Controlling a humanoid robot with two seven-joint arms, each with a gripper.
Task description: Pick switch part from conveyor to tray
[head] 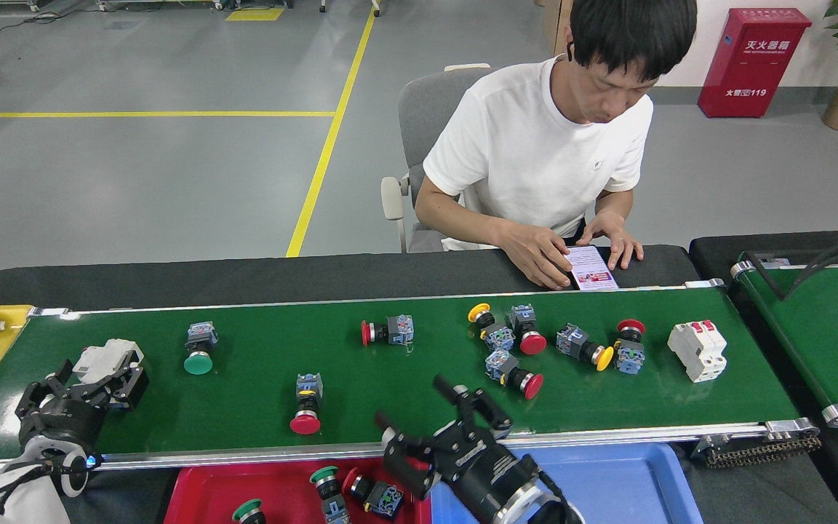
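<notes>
Jaws of left gripper (102,378), lower left, spread wide around white plastic breaker block (106,358) on glossy dark-green conveyor (390,386); right gripper (441,418) gapes empty.

The long green conveyor (404,407) carries loose switch parts. At its left end lies a white breaker (102,358), then a green-capped button (198,350). Nearer the front rail lies a red-capped button (307,405), and a red-faced one (387,331) rests mid-belt. A cluster of red and yellow buttons (528,346) sits right of centre, with another white breaker (697,350) near the right end.
</notes>
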